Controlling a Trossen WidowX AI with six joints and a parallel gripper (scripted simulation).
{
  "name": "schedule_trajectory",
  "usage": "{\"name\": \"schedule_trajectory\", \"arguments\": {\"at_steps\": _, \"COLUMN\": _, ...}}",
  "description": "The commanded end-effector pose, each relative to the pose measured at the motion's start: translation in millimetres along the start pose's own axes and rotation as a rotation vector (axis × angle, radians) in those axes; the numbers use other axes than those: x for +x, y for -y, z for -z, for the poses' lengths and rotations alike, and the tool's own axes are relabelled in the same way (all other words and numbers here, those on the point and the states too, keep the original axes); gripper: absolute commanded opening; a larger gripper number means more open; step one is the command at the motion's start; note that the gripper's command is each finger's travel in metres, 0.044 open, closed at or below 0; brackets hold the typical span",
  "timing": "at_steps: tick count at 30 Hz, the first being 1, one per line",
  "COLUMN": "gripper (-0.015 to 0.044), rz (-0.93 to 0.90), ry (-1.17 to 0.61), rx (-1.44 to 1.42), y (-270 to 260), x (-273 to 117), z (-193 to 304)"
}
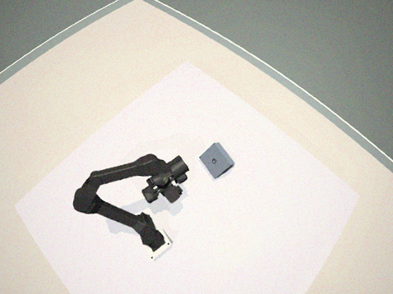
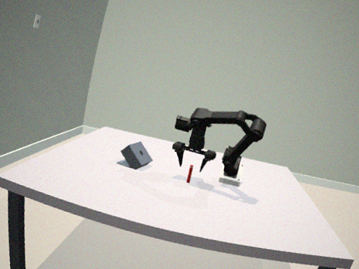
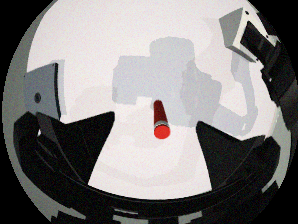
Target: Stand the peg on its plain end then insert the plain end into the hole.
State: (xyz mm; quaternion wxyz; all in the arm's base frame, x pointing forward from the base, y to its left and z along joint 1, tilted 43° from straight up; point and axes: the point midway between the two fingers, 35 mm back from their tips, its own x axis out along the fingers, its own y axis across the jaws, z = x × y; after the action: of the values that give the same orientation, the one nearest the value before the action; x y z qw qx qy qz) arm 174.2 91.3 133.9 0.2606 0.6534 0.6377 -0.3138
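Apparently between the two halves of the task: past the standing-up, not yet at the second grasp. See the slim red cylindrical peg upright on the pale flat surface, with the white band near the top and so, presumably, plain end down. Hidden in the top view, beneath the arm. Look above it for the black two-fingered claw: spread wide, gripping nothing, pointing down, with one finger to either side of the peg's upper end.

Next, probably, lower straight down, keep the peg centred, then close around the upper part, leaving the plain end free. Beware of brushing the top and toppling it. After that, lift, carry left in the exterior view to the blue-grey sloped block-like panel, and tilt to match the small round dark hole before pushing. Still to do: insert fully, release, back away.
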Motion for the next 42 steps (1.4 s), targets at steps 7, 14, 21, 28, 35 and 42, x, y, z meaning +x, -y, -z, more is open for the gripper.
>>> {"name": "schedule_trajectory", "arguments": {"at_steps": 7, "gripper": 0.0440, "rz": 0.003, "ry": -0.007, "rx": 0.003, "y": 3, "x": 16, "z": 1}}
{"name": "schedule_trajectory", "arguments": {"at_steps": 14, "gripper": 0.0414, "rz": 0.002, "ry": -0.006, "rx": -0.001, "y": 2, "x": 20, "z": 1}}
{"name": "schedule_trajectory", "arguments": {"at_steps": 21, "gripper": 0.0230, "rz": 0.002, "ry": -0.006, "rx": -0.001, "y": 2, "x": 20, "z": 1}}
{"name": "schedule_trajectory", "arguments": {"at_steps": 28, "gripper": 0.0066, "rz": 0.002, "ry": -0.006, "rx": -0.001, "y": 2, "x": 20, "z": 1}}
{"name": "schedule_trajectory", "arguments": {"at_steps": 35, "gripper": 0.0019, "rz": 0.002, "ry": -0.006, "rx": -0.001, "y": 2, "x": 20, "z": 1}}
{"name": "schedule_trajectory", "arguments": {"at_steps": 42, "gripper": 0.0000, "rz": 0.000, "ry": -0.003, "rx": 0.003, "y": 1, "x": 13, "z": 1}}
